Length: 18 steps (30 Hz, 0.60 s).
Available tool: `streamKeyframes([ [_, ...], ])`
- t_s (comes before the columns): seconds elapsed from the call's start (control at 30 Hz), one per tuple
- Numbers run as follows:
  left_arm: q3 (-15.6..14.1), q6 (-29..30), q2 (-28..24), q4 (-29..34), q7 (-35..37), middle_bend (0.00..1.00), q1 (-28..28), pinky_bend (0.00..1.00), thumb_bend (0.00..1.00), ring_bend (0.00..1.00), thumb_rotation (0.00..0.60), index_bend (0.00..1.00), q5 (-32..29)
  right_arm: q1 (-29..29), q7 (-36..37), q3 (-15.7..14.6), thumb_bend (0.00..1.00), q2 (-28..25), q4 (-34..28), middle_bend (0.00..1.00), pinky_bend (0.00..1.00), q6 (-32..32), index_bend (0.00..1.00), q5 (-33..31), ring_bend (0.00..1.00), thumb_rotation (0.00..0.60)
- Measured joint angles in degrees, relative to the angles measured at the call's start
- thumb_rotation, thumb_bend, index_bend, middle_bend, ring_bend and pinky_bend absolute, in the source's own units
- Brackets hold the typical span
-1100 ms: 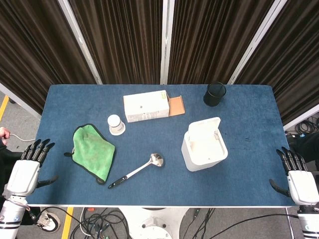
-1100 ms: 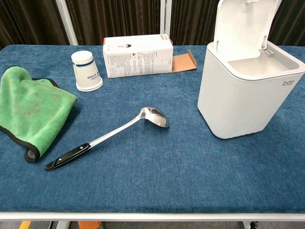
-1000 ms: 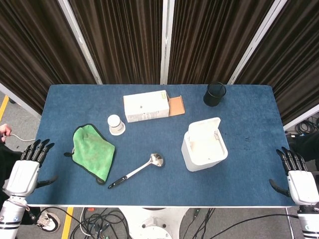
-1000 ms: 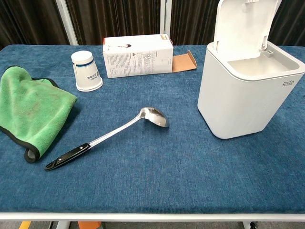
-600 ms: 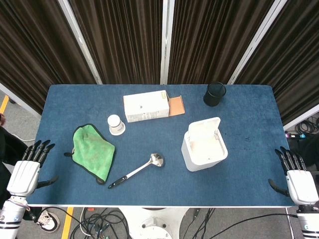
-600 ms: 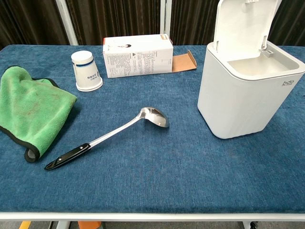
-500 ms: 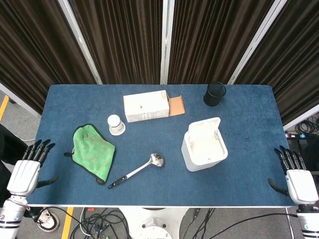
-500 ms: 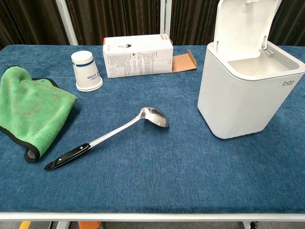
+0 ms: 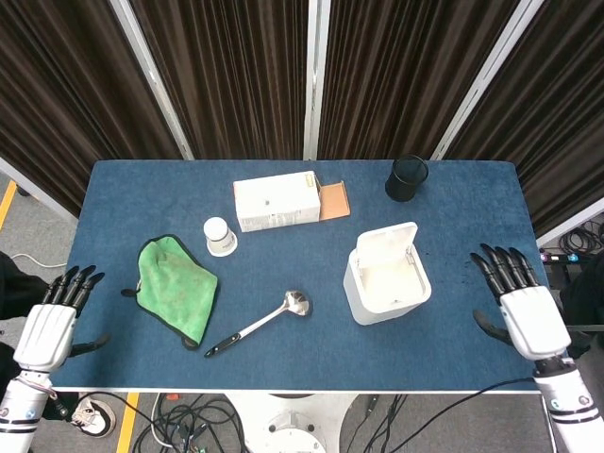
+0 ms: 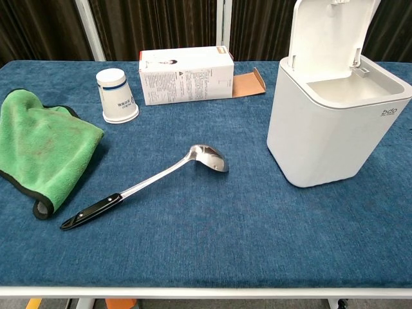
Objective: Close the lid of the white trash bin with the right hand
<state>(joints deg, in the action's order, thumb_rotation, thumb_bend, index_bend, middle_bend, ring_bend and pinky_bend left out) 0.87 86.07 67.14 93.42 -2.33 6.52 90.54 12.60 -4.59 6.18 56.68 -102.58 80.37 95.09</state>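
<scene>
- Over at the table's right edge, the right hand [image 9: 530, 315] has come up and inward since a second ago, fingers spread, holding nothing, well apart from the white trash bin [image 9: 386, 280].
- That bin stands right of centre, its lid [image 10: 329, 30] upright and open as before.
- Off the near left corner, the left hand [image 9: 47, 327] hangs unmoved, fingers apart.

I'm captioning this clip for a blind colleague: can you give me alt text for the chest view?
A white trash bin stands at the right of a blue table, its lid raised upright. A ladle lies mid-table, a green cloth at left, a paper cup and a white carton behind; no hand shows.
</scene>
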Motion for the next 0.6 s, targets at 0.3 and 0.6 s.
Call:
streamKeyframes([
  [0.3,0.0,-0.2,0.3,-1.0,1.0,0.08,-0.1,0.12,0.0,0.01,0.6,0.13,-0.4,12.4,-10.3,6.5,1.0,-6.0,-13.2,0.0,0.0,-15.2,0.0,-7.7,0.0,0.6],
  [0.6,0.0,-0.3,0.3,-1.6,1.9,0.08,-0.2,0.12,0.0,0.01,0.6,0.13,-0.7,22.1,-15.5,10.8,1.0,-5.7,-16.5,0.0,0.0,-26.2,0.0,-26.9,0.0,0.6],
])
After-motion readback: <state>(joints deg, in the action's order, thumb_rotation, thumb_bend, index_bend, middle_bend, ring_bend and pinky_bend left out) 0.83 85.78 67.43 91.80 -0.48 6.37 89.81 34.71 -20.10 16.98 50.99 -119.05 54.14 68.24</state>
